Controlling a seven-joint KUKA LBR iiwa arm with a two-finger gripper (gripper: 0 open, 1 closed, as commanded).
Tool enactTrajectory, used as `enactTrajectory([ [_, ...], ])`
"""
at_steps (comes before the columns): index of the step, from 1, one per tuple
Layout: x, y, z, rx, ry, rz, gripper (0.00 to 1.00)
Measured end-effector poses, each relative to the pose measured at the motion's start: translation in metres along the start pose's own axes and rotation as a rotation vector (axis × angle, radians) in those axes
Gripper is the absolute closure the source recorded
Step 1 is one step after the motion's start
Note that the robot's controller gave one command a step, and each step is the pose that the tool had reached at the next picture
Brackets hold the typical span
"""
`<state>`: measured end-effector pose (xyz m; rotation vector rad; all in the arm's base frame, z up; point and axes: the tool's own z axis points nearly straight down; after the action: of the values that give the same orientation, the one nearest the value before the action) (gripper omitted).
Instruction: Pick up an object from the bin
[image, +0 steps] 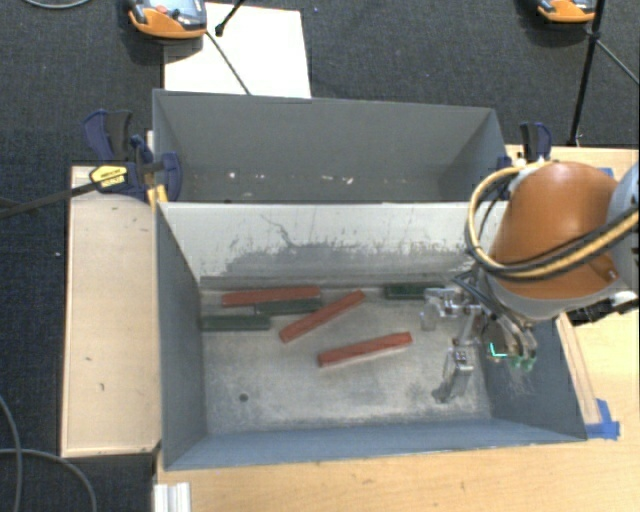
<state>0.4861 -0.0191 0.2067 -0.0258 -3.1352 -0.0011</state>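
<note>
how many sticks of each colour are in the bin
red-brown sticks: 3
dark green sticks: 3
total: 6

A dark carpeted floor (60, 60) is seen at the frame's edges. Two orange-and-black devices are cut off at the top, one at upper left (165, 15) and one at upper right (565, 8). A black cable (45, 197) is laid at left.
</note>
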Motion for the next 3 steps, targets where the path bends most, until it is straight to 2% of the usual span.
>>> enactTrajectory([
  [1, -0.002, 0.0, -0.004, 0.0, -0.008, -0.001, 0.0],
  [2, -0.032, 0.024, 0.05, 0.001, -0.016, -0.06, 0.0],
  [3, -0.058, 0.051, 0.099, 0.0, -0.011, -0.066, 0.0],
])
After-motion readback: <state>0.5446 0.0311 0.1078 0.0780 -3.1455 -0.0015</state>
